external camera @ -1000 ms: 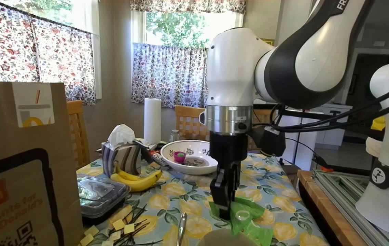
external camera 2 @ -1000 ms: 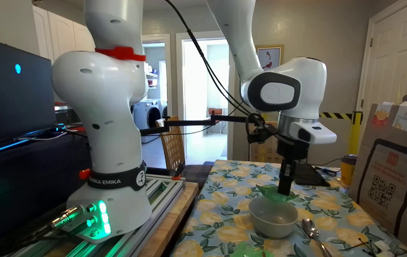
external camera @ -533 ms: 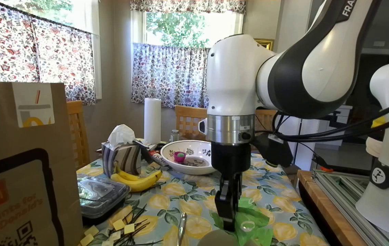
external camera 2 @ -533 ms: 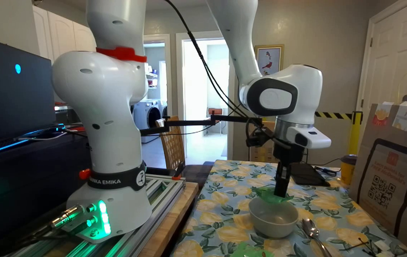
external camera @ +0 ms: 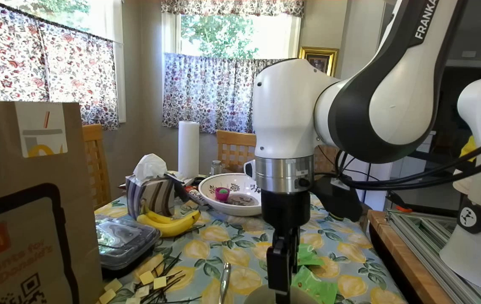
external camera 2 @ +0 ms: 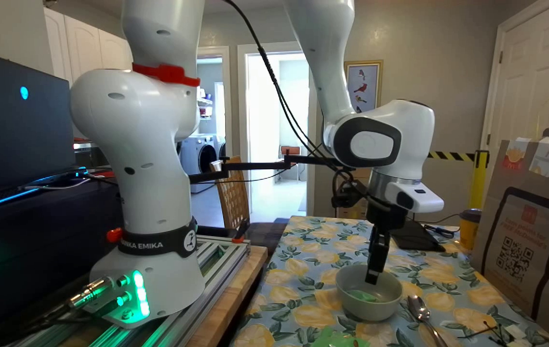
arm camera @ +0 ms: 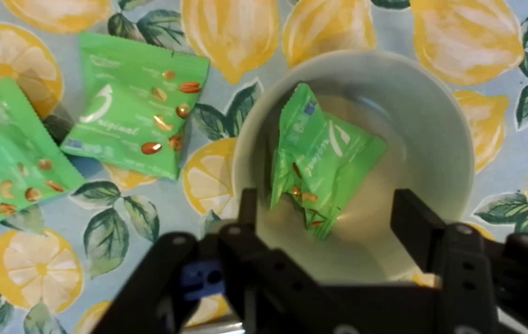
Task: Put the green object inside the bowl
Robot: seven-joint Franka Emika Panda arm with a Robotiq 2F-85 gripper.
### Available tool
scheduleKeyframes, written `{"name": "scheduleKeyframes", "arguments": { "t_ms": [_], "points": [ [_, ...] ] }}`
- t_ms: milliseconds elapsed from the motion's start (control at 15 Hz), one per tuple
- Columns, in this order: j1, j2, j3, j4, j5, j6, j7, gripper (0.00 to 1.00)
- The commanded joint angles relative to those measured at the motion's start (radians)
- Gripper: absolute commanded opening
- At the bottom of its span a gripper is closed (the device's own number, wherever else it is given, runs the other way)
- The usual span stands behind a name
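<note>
The black jaws stand spread over the round, pale grey bowl [arm camera: 440,162] (the wrist view shows the gap between them). Inside lies the crinkled green plastic packet [arm camera: 321,157], its long axis running roughly top to bottom in that view, one pointed corner toward the top. Two more green packets [arm camera: 134,111] rest beside the bowl on the lemon-patterned worktop [arm camera: 500,176].
</note>
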Motion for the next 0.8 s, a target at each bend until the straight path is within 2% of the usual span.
{"name": "scheduleKeyframes", "arguments": {
  "t_ms": [0,200,267,533,733],
  "points": [
    [-0.009,-0.065,0.025,-0.024,0.055,-0.063,-0.064,1.0],
    [0.001,-0.175,0.023,-0.084,0.023,-0.13,-0.074,1.0],
    [0.017,-0.221,0.003,-0.115,-0.049,-0.131,-0.011,1.0],
    [-0.011,-0.348,0.011,-0.163,-0.142,-0.197,-0.006,1.0],
    [-0.036,-0.414,0.014,-0.186,-0.174,-0.191,-0.029,1.0]
  ]
}}
